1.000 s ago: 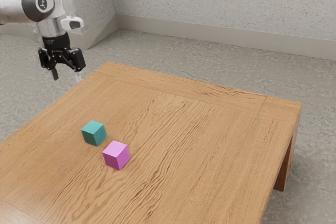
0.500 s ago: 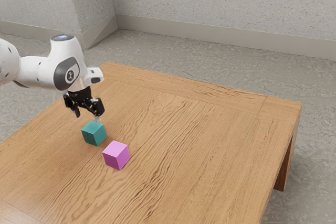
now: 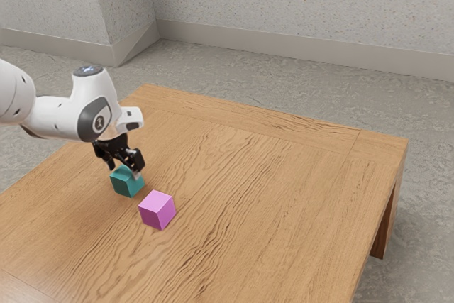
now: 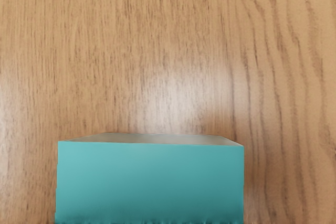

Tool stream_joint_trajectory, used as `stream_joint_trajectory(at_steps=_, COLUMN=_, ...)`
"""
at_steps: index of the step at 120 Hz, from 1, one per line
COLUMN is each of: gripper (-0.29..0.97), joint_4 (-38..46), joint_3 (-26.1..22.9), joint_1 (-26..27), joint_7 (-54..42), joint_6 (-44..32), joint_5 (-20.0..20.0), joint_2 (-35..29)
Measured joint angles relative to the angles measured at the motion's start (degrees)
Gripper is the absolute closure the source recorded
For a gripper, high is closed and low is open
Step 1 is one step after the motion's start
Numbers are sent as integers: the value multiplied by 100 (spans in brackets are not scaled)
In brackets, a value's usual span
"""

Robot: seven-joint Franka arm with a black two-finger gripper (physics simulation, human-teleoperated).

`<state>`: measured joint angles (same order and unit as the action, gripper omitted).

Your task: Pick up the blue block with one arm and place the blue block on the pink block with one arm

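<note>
The blue block [image 3: 127, 184], teal in colour, rests on the wooden table [image 3: 269, 175] toward the exterior view's left. The pink block [image 3: 157, 209] stands just in front of it and to its right, a small gap apart. My gripper [image 3: 125, 169] has come down over the blue block, its black fingers open and straddling the block's top on two sides. In the wrist view the blue block [image 4: 149, 182] sits large right under my hand, square to it, on bare wood.
The table's near left edge [image 3: 42, 168] runs close behind my arm. The table's far edge and right corner [image 3: 397, 143] drop to a grey floor. Wide bare wood lies to the right of both blocks.
My hand has come down from above the table's left corner to the blue block, and its fingers now reach around the block's top. Neither block has moved.
</note>
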<state>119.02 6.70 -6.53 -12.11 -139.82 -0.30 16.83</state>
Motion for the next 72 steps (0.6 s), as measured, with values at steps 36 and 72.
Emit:
stream_joint_trajectory(at_steps=36, gripper=4, joint_4=-28, joint_3=7, joint_1=-74, joint_7=-176, joint_6=-67, joint_5=-104, joint_2=71)
stream_joint_trajectory(at_steps=72, gripper=6, joint_4=-35, joint_3=28, joint_1=-84, joint_7=-359, joint_6=-78, joint_5=-600, joint_2=128)
